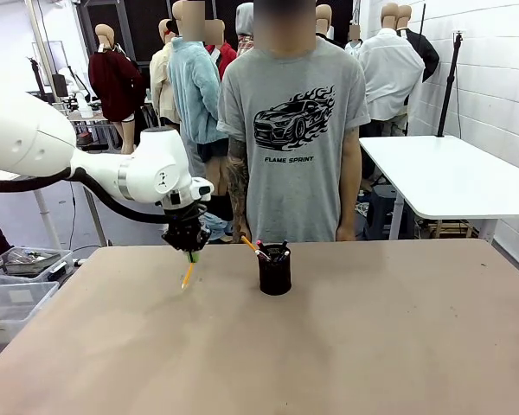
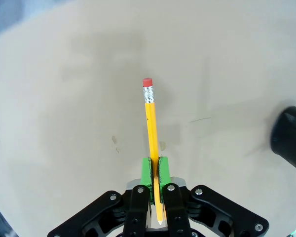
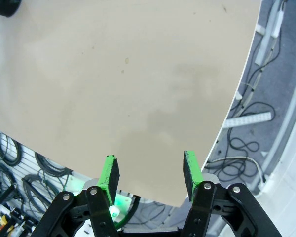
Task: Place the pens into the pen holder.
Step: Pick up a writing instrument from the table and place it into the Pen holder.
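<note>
My left gripper is shut on the yellow-orange pencil, which hangs above the table with its sharpened tip pointing down. The black mesh pen holder stands on the table to the right of that gripper, with pens sticking out of its top. The silver-white pen and the black one cannot be told apart at this size. In the right wrist view my right gripper is open over the table's edge, nothing between its green pads.
A person in a grey T-shirt stands at the far side, behind the holder. Clear bins sit off the table's left side. A white table stands at the back right. Cables lie on the floor beyond the edge.
</note>
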`<state>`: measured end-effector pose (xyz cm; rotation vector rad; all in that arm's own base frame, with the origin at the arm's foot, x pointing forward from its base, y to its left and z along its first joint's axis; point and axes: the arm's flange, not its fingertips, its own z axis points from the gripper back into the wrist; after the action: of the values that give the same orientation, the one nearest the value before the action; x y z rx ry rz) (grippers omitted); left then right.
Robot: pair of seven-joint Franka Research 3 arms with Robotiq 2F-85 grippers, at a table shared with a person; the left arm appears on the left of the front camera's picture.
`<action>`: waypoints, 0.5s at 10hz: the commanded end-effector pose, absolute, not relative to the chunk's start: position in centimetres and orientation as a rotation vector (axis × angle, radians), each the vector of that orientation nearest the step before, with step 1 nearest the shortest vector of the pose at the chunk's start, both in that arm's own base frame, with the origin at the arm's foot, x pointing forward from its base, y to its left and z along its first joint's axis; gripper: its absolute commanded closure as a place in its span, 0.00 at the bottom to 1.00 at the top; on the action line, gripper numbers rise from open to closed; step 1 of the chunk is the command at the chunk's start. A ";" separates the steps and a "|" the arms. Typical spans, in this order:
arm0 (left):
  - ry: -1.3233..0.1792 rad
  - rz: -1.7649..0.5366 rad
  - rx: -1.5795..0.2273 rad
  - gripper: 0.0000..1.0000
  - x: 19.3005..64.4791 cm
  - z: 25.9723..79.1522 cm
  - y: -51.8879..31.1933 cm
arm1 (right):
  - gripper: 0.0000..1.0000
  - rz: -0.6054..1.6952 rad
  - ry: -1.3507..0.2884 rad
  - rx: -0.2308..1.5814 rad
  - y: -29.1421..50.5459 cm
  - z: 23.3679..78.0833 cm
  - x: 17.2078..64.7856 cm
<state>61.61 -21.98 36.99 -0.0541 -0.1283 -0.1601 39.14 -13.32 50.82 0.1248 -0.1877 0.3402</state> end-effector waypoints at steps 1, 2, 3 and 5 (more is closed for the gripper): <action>-0.260 -0.379 -0.154 1.00 59.7 38.3 -20.5 | 0.34 0.340 -0.191 0.110 -13.3 50.5 39.1; -0.337 -0.519 -0.210 1.00 59.5 39.3 -20.5 | 0.34 0.340 -0.191 0.110 -13.3 50.5 39.1; -0.395 -0.556 -0.232 1.00 59.7 40.1 -20.3 | 0.34 0.340 -0.191 0.110 -13.3 50.5 39.1; -0.531 -0.723 -0.365 1.00 59.7 41.9 -20.3 | 0.34 0.340 -0.191 0.110 -13.3 50.5 39.1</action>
<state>60.78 -22.17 42.21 -0.2232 -0.5087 -0.6173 39.14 -13.32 50.83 0.1248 -0.1878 0.3401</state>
